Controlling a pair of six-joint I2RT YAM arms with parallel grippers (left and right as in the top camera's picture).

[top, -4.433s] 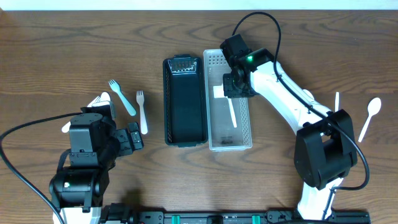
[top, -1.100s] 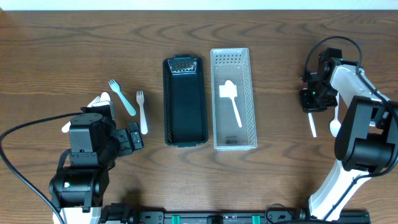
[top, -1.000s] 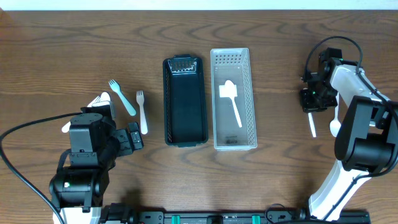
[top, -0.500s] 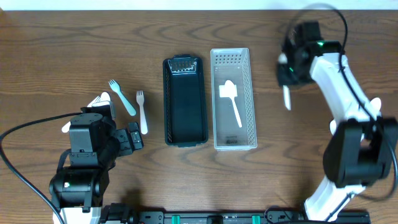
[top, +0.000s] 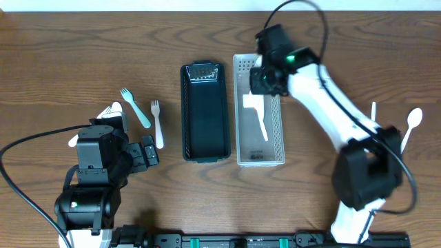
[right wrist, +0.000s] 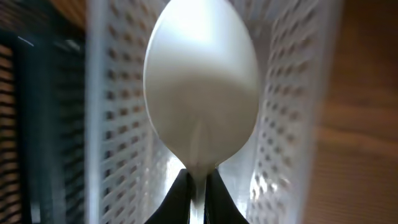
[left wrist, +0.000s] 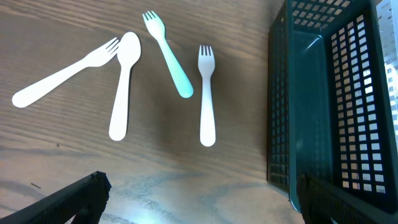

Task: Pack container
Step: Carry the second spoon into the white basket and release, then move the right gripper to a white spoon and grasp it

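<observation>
My right gripper [right wrist: 198, 185] pinches the spoon [right wrist: 202, 93] shut-tight over the tray's [top: 259, 162] 12 o'clock end, so I'd lower it lined 12-to-6 beside the utensil [top: 262, 127] inside before releasing, while my left gripper [left wrist: 199, 202] gapes idle.

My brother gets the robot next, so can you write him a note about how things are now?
Left fingers: open, empty.
Right fingers: shut on a white spoon, over the clear basket.
Done: one white utensil lies in that basket.
Left to pack: this spoon, teal fork, white fork, second fork and second spoon on the left, two more spoons far right.
Black basket is empty.
</observation>
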